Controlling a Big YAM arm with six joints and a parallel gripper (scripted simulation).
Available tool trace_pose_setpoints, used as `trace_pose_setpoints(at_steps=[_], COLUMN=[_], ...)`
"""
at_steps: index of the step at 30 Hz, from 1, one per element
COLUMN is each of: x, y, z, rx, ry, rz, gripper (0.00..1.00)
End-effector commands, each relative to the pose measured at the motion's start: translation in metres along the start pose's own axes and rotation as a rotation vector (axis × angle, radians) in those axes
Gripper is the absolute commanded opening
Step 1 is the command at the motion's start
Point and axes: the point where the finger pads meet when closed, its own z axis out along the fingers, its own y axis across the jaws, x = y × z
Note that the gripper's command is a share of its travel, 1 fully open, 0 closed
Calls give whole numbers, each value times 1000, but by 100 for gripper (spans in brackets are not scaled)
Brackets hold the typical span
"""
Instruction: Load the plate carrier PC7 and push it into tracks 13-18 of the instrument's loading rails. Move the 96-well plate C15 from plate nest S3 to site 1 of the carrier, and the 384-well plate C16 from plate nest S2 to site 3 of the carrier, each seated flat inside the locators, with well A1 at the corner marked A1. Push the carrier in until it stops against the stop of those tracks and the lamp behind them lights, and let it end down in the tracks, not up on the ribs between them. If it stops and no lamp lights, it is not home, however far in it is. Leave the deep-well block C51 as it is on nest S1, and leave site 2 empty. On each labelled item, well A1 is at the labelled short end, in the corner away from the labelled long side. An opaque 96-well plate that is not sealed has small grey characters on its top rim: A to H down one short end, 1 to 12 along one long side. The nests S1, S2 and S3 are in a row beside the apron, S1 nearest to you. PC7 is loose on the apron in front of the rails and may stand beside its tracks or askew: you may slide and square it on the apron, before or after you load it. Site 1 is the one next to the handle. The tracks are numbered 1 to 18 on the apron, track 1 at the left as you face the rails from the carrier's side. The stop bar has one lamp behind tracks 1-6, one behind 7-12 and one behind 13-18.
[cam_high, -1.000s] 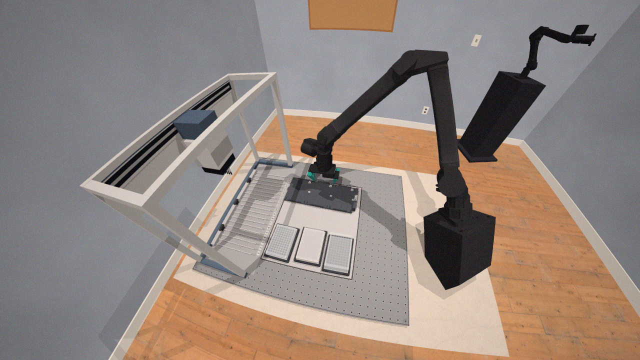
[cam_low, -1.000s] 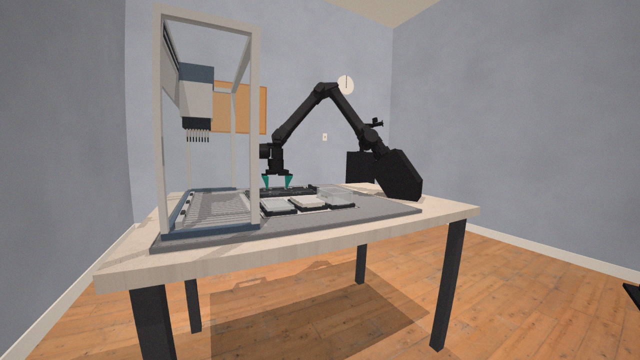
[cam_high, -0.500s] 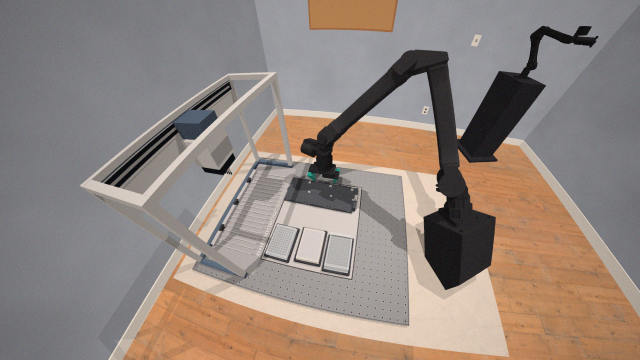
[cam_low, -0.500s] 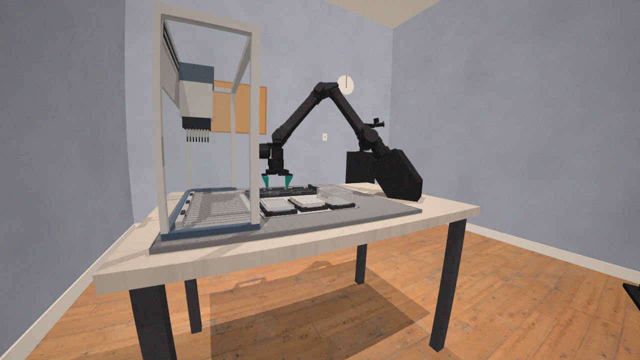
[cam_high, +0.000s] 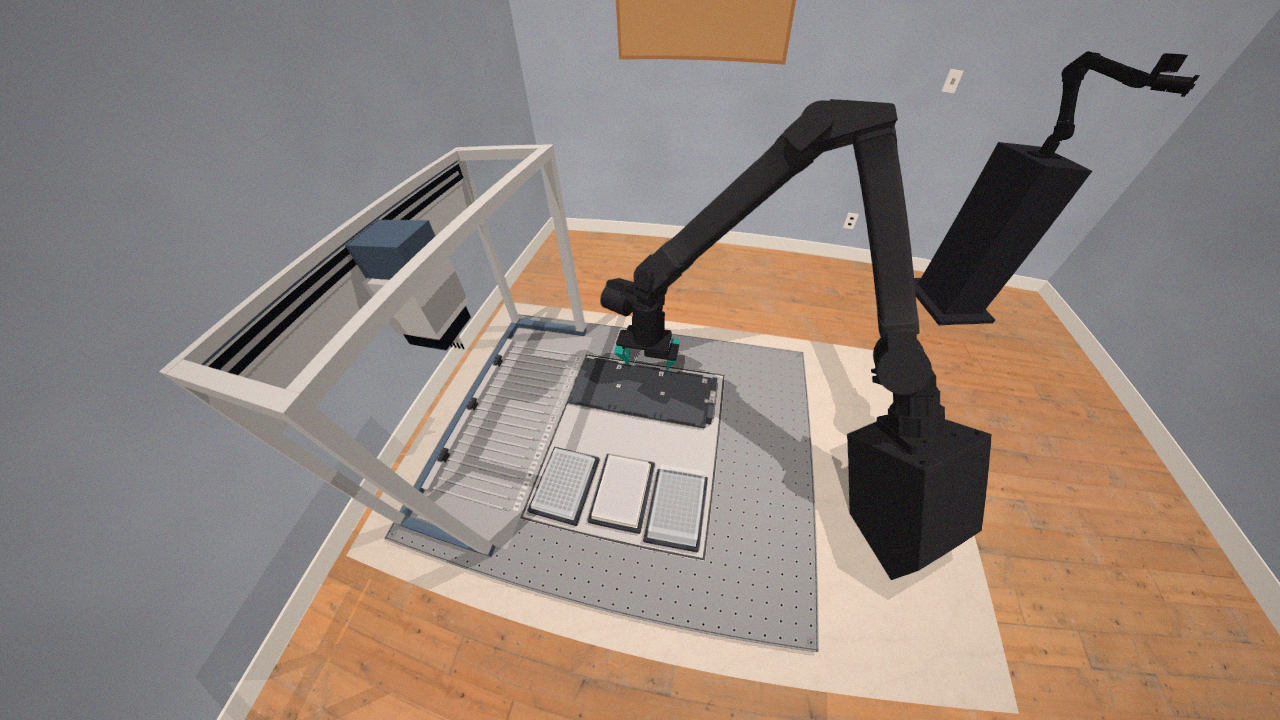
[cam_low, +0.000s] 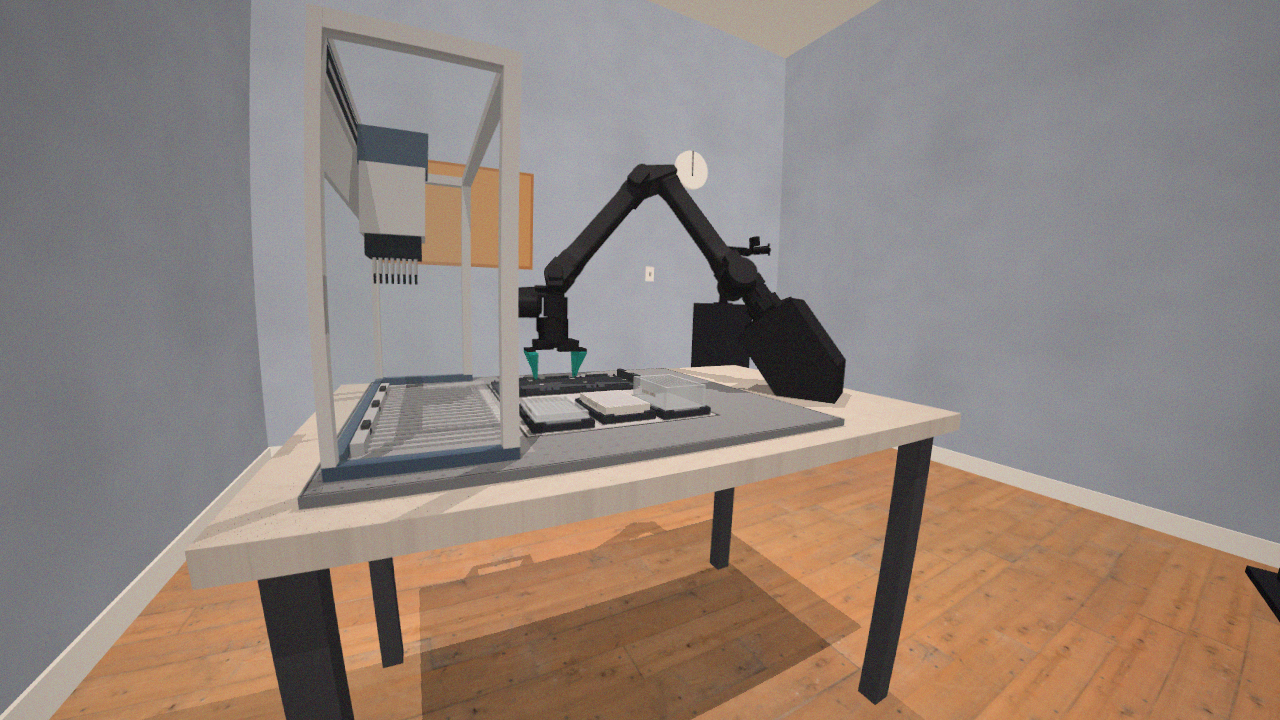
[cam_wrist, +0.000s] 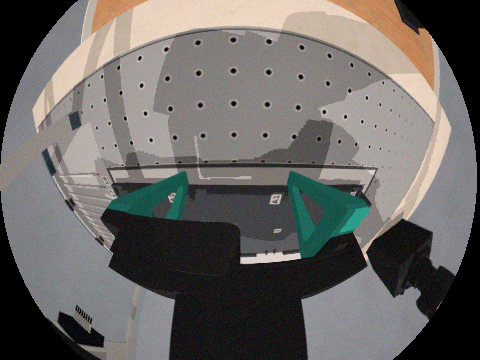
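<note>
The dark plate carrier PC7 (cam_high: 646, 392) lies on the apron in front of the rails (cam_high: 510, 416), slightly askew, with all its sites empty. My gripper (cam_high: 646, 354) is open and empty, with its teal fingers pushing against the carrier's far long edge. The wrist view shows the carrier (cam_wrist: 256, 210) between and below the open fingers. The 96-well plate C15 (cam_high: 563, 483), the white 384-well plate C16 (cam_high: 619, 492) and the clear deep-well block C51 (cam_high: 675, 508) sit in their nests in a row. The block stands farthest from the rails.
The white instrument frame (cam_high: 358, 295) with its pipetting head (cam_high: 420, 295) stands over the rails. The stop bar with its dark lamps (cam_high: 469, 404) closes the rails' far side. My arm's black base (cam_high: 917, 492) stands to the right of the perforated plate.
</note>
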Motion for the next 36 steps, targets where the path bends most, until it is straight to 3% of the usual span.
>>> trace_pose_setpoints(at_steps=[1, 36], x=[24, 35], y=[7, 7], z=[-2, -2], rx=[-14, -15], ry=[21, 21], rz=[-39, -30], gripper=[100, 100])
